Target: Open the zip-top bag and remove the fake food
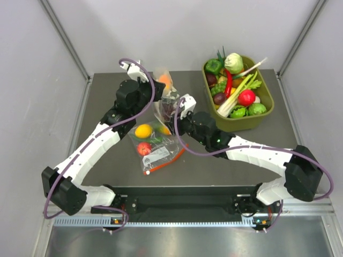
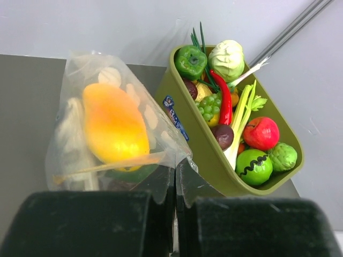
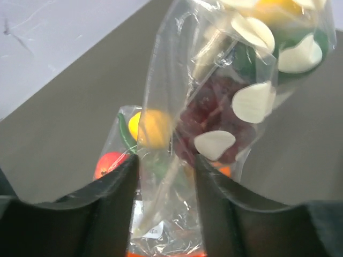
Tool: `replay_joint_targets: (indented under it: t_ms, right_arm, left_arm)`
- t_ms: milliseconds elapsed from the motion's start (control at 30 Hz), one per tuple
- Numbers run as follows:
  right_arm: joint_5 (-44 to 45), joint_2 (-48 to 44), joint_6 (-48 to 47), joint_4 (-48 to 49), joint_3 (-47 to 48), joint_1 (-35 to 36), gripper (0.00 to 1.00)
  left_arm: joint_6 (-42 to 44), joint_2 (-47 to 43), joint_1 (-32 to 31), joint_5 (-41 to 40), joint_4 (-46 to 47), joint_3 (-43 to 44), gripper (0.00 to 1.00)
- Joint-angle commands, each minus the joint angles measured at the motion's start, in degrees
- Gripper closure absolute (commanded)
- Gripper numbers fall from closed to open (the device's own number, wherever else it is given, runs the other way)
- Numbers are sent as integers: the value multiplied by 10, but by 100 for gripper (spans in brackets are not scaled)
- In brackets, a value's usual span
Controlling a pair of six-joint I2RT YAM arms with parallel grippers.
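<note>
Zip-top bag [image 2: 75,128] edge pinched by left fingers [image 2: 158,214].

Zip-top bag [image 3: 214,96]: thin clear plastic film, glossy, crinkled. Fake food [image 2: 113,126]: smooth plastic, slight sheen. Desk [image 1: 214,171]: matt, smooth surface. Bin [image 2: 201,152]: smooth semi-gloss plastic. Left pincer [image 2: 175,172]: matt black.

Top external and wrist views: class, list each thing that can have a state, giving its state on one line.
zip-top bag: held up, zip unclear
fake food: inside the zip-top bag
left gripper: shut on the zip-top bag
right gripper: open around the bag's film
plain bag: lying flat, round fruits inside
green bin: upright, full of toy produce
</note>
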Motion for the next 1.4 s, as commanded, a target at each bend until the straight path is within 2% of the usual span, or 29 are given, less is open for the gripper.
replay_joint_targets:
  t_ms: [0,33,100,167,300,367,400,500,633,767,933,1133,1367]
  right_arm:
    - [41,16,14,-31,43,11,57]
    - [45,21,15,-38,48,11,79]
    - [49,23,14,-51,60,12,93]
    - [48,20,9,-54,68,11,100]
    - [38,25,-1,-76,93,10,100]
    - [27,29,0,-84,114,9,100]
    - [19,30,2,-91,122,5,100]
    - [0,31,13,-92,134,-2,100]
    - [-31,39,25,-88,158,-20,100]
    - [-75,57,38,-88,190,-48,100]
    - [-112,92,52,-88,237,-77,100]
    - [-135,97,92,-67,244,-114,100]
    - [-146,77,122,-50,228,-138,100]
  left_arm:
    - [5,-17,-5,-5,82,-2,100]
    - [8,-18,-5,0,86,-4,100]
    - [19,-19,-4,6,83,-5,100]
    - [27,-20,-5,13,81,-10,100]
    - [48,-25,-5,39,82,-21,99]
    - [67,-31,-5,42,83,-29,94]
    - [85,-36,-5,42,82,-34,84]
    - [109,-44,-5,40,69,-40,73]
    - [145,-78,-5,38,62,-60,49]
    - [183,-113,-5,39,62,-75,39]
    - [200,-151,-5,71,75,-95,34]
    - [232,-181,-5,121,84,-117,34]
    - [271,-182,-5,267,97,-144,34]
